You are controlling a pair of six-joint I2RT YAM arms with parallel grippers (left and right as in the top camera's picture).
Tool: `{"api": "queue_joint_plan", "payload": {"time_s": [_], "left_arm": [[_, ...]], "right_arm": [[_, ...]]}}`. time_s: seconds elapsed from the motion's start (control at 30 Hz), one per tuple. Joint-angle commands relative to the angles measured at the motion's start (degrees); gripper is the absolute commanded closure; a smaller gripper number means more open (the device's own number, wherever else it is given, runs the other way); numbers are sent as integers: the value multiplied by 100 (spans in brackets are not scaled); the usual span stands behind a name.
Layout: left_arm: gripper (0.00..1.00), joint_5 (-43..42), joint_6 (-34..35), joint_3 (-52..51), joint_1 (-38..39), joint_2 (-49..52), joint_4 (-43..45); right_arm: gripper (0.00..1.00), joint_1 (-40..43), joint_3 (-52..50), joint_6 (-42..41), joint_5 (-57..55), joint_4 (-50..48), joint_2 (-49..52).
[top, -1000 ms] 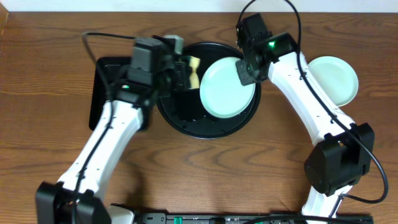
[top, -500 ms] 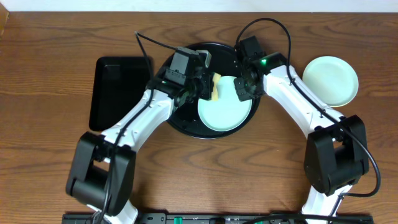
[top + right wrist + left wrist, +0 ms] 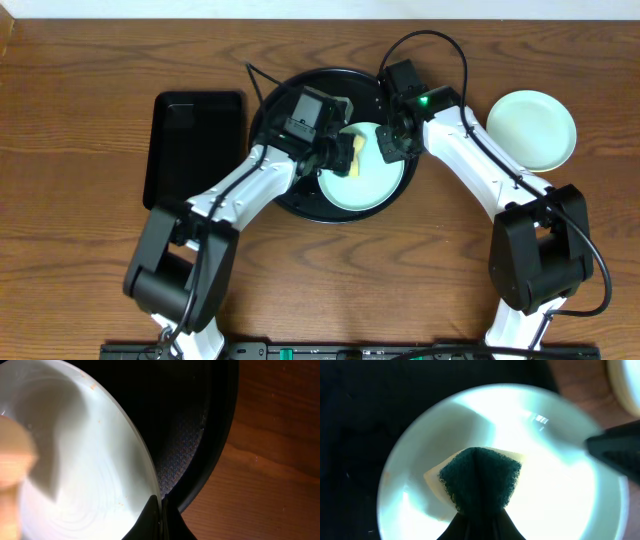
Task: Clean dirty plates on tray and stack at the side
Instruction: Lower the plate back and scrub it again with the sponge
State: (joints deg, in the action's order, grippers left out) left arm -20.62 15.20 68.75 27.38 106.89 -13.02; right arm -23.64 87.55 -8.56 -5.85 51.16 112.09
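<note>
A light blue plate lies on the round black tray. My left gripper is shut on a yellow sponge with a dark green scrub face and presses it on the plate. My right gripper is shut on the plate's rim, with tiny orange specks near that edge. A second plate, pale, sits on the table to the right.
A rectangular black tray lies at the left of the round tray. The wood table surrounds both. The round tray's rim runs close beside my right gripper.
My left gripper has moved right with the sponge, from the tray's left side onto the plate. The plate was lowered flatter onto the tray a second ago; the right arm has since held still.
</note>
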Motion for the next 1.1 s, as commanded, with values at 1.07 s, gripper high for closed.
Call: {"api": "queue_joint_plan", "payload": {"time_s": [1.07], "left_arm": [[92, 1641, -551, -39, 2, 435, 164]], "right_arm": [[99, 85, -46, -83, 11, 7, -22]]}}
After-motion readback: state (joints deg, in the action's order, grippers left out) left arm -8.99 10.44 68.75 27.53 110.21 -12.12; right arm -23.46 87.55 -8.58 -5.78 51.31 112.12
